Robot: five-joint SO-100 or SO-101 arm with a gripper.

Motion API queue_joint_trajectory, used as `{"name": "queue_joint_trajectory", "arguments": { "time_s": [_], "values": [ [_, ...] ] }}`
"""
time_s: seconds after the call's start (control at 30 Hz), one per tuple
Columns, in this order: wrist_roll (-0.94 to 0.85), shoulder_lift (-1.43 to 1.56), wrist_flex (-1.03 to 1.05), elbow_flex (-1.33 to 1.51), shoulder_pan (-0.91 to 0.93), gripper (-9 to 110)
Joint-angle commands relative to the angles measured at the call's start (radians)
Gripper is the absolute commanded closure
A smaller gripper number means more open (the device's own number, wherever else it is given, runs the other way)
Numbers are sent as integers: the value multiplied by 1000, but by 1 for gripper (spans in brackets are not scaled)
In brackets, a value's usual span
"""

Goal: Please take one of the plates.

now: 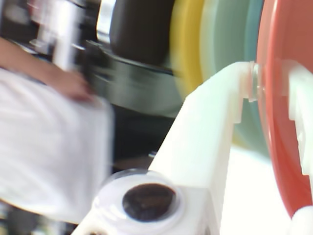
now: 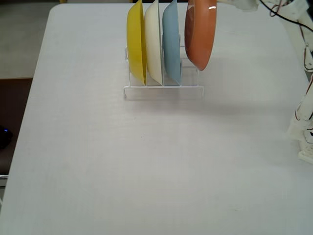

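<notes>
The orange-terracotta plate (image 2: 200, 32) hangs upright, lifted a little above the right end of the clear rack (image 2: 164, 90), tilted slightly. My gripper (image 2: 209, 4) holds it by its top rim at the upper edge of the fixed view, mostly cut off. In the wrist view my white fingers (image 1: 244, 93) clamp the orange plate's (image 1: 283, 147) rim, and the gripper (image 1: 271, 83) is shut on it. The yellow plate (image 2: 137, 41), a cream plate (image 2: 154, 41) and the light blue plate (image 2: 171, 44) stand upright in the rack.
The arm's white base and wires (image 2: 303, 122) stand at the table's right side. The table's left edge (image 2: 36, 73) borders the floor. In the wrist view a person's hand and white cloth (image 1: 49, 142) show at the left, blurred.
</notes>
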Motion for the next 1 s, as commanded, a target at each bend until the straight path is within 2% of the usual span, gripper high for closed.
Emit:
{"name": "queue_joint_trajectory", "arguments": {
  "time_s": [0.0, 0.33, 0.6, 0.97],
  "values": [
    [46, 152, -5, -91, -5, 102],
    [155, 195, -40, -153, -81, 102],
    [267, 225, -63, -156, -238, 102],
    [279, 330, -63, -156, -449, 102]
  ]
}}
